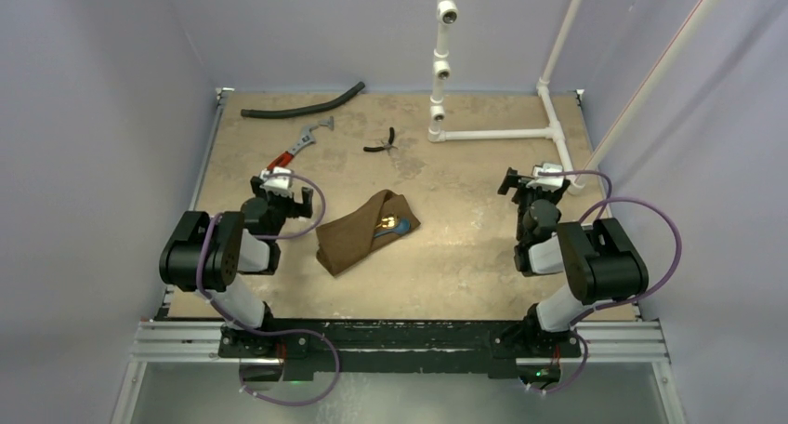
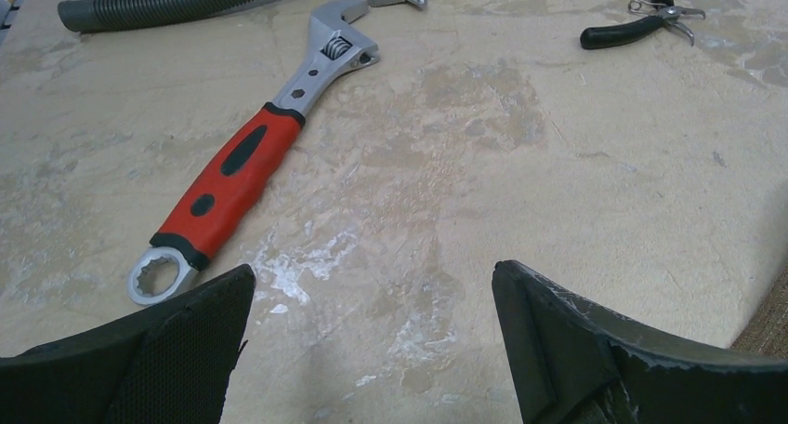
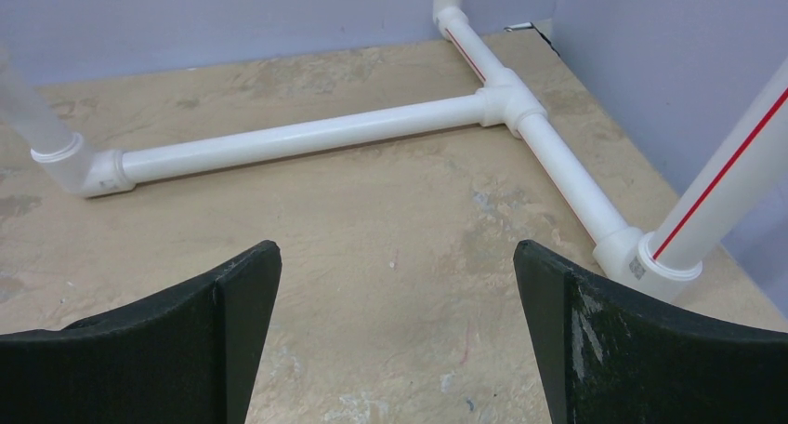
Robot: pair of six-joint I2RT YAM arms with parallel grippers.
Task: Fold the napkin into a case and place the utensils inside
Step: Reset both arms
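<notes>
The dark-brown napkin (image 1: 358, 236) lies folded into a long slanted case at the table's middle. From its upper right end the utensils (image 1: 396, 225) poke out, a blue spoon bowl and a yellowish piece showing; the rest is hidden in the fold. To the left of the napkin my left gripper (image 1: 282, 190) (image 2: 372, 289) stands open over bare table, holding nothing. A brown corner of the napkin (image 2: 774, 320) shows at the right edge of the left wrist view. My right gripper (image 1: 532, 182) (image 3: 398, 271) is open and empty too, well to the right of the napkin.
A red-handled wrench (image 1: 299, 147) (image 2: 243, 168) lies just ahead of the left gripper, a black hose (image 1: 302, 106) (image 2: 177, 0) behind it. Small black pliers (image 1: 382, 143) (image 2: 641, 24) sit at the back centre. A white pipe frame (image 1: 506, 132) (image 3: 307, 138) occupies the back right.
</notes>
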